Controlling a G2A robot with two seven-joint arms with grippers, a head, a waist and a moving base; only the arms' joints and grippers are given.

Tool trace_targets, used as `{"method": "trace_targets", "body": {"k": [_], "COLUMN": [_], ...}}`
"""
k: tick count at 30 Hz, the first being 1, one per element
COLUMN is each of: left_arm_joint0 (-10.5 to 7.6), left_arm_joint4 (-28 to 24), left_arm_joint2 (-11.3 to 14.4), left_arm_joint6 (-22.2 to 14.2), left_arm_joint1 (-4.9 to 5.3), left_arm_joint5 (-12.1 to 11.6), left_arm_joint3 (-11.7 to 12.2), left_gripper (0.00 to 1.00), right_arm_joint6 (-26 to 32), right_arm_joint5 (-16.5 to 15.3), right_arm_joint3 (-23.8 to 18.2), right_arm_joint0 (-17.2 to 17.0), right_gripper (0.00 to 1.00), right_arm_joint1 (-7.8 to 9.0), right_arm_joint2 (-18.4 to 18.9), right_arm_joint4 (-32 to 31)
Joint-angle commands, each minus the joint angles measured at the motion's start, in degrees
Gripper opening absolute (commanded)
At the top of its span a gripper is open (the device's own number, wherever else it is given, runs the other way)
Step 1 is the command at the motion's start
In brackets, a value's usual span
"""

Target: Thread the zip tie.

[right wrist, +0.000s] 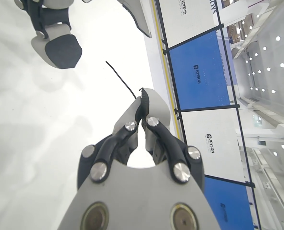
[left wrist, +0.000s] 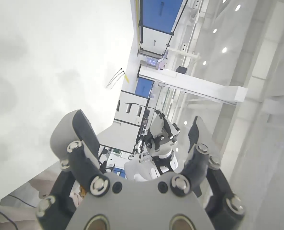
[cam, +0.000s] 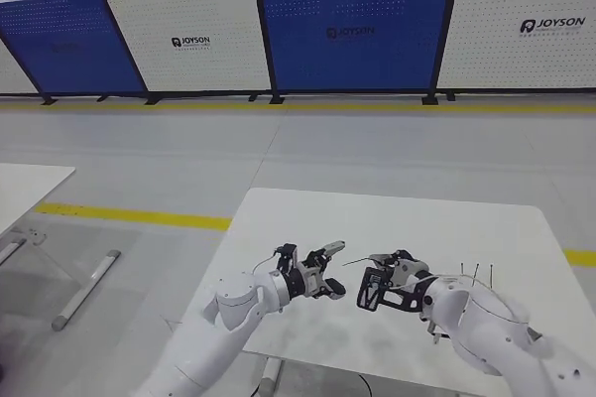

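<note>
The fingers of the right gripper [right wrist: 141,96] are found pressed together, with the zip tie [right wrist: 120,78] pinched between their pads. The thin black strap is seen projecting from the fingertips in a nearly straight line toward the left gripper [left wrist: 142,132]. Its free tip is recorded as apart from that gripper's fingers, in the gap between the two grippers. A short black stub is noted at the very tip of the pinch. Whether the tie's head lies within the grip cannot be told.

The fingers of the left gripper are observed spread wide, with their dark pads turned toward each other. The gripper is pointed at the right gripper, and the two are set facing one another, near but not touching.

Both grippers are located over the near half of the white table [cam: 426,213], roughly at its middle. Three spare zip ties [cam: 476,270] are seen standing upright side by side on the table next to the right forearm, well apart from the held tie.
</note>
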Motion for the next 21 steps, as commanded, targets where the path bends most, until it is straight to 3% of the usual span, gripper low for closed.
{"method": "trace_targets", "body": {"k": [1,4,13,21], "left_arm_joint0": [-1.5,-3.89,-3.79,-5.9], "left_arm_joint4": [-3.84,-8.67,-8.99,-16.54], "left_arm_joint2": [1.81,4.44,4.81,6.58], "left_arm_joint6": [-0.89,-0.76,-1.09,0.07], "left_arm_joint1": [0.07,0.37,0.33,0.13], "left_arm_joint5": [0.0,0.0,0.0,0.0], "left_arm_joint3": [1.81,4.37,4.15,5.77], "left_gripper": [1.0,1.0,1.0,1.0], "right_arm_joint6": [1.24,2.36,2.36,2.36], "right_arm_joint5": [0.0,0.0,0.0,0.0], "right_arm_joint3": [-0.47,-0.77,-0.77,-0.77], "right_arm_joint0": [1.68,3.62,3.62,3.62], "right_gripper": [0.0,0.0,0.0,0.0], "right_arm_joint1": [0.15,0.4,0.4,0.4], "right_arm_joint2": [-1.76,-3.67,-3.67,-3.67], "right_arm_joint4": [0.0,0.0,0.0,0.0]}}
